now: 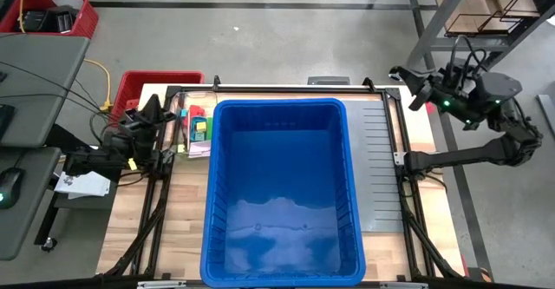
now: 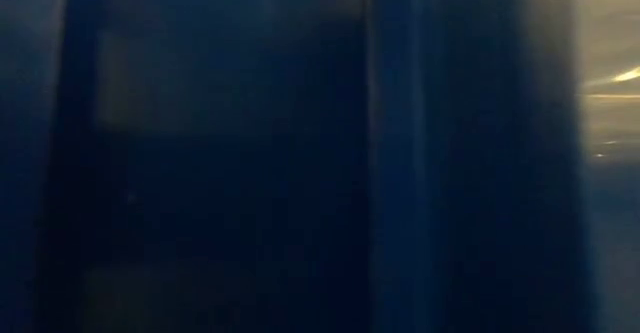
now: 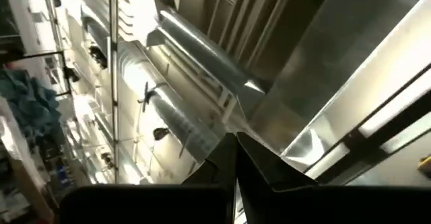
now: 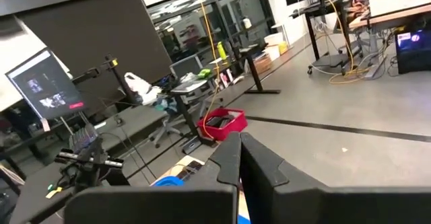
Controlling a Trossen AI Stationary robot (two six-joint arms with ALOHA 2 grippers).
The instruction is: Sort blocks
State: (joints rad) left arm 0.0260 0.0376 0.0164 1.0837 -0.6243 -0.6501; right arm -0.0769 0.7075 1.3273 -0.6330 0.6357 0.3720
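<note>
A small cluster of coloured blocks [image 1: 199, 129], yellow, green, pink, red and teal, lies on the table against the outside of the blue bin's left wall [image 1: 211, 163]. The bin's inside shows no blocks. My left gripper [image 1: 147, 105] is folded back at the table's left edge, left of the blocks. It points upward at the ceiling, shut and empty [image 3: 233, 143]. My right gripper [image 1: 399, 72] hangs above the table's far right corner, shut and empty [image 4: 240, 140]. The low view shows only the bin's dark wall [image 2: 300, 153].
The large blue bin [image 1: 351, 193] fills the middle of the table. A grey ribbed panel [image 1: 380, 167] lies flat to its right. A black frame [image 1: 286, 88] runs around the table. A red crate [image 1: 130, 89] stands beyond the far left corner.
</note>
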